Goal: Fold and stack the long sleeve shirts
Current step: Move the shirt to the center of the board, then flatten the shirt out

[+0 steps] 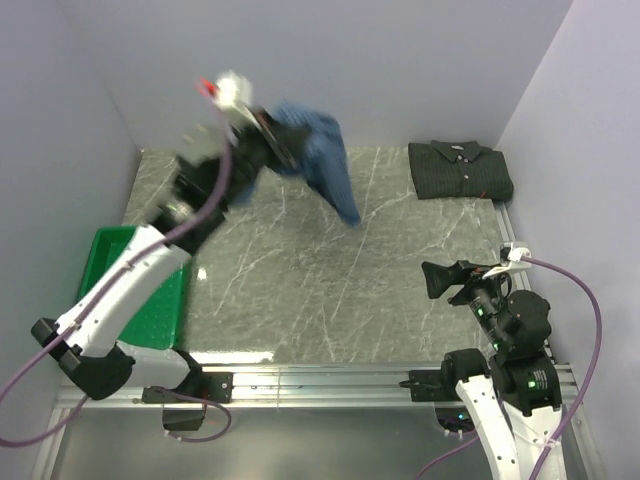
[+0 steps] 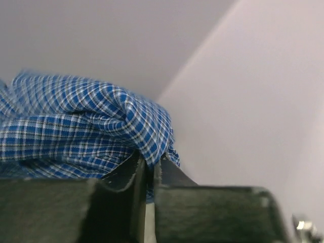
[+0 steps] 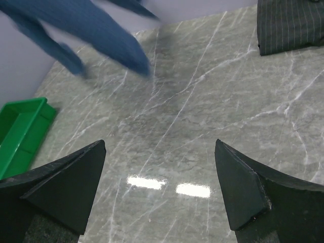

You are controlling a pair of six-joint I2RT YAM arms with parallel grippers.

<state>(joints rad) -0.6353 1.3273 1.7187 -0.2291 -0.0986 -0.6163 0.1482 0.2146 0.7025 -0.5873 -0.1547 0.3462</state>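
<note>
Bench [image 1: 300,290]: dark shirt [image 1: 460,170] folded.
Left claw [image 2: 151,162]: pinches blue shirt [image 1: 325,165] aloft.
Right claw [image 3: 160,147]: wide, empty.
Next: I lay it flat.

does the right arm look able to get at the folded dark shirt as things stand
Probably yes. The dark shirt lies folded at the far right, on that arm's side; the right tool is open and empty, with only bare table between. The blue shirt hangs from the left tool, well aside.

Two shirts were present: one blue checked shirt [image 1: 322,162] and one dark shirt [image 1: 460,171]. There was also one green tray [image 1: 105,246] and one table [image 1: 330,295].
</note>
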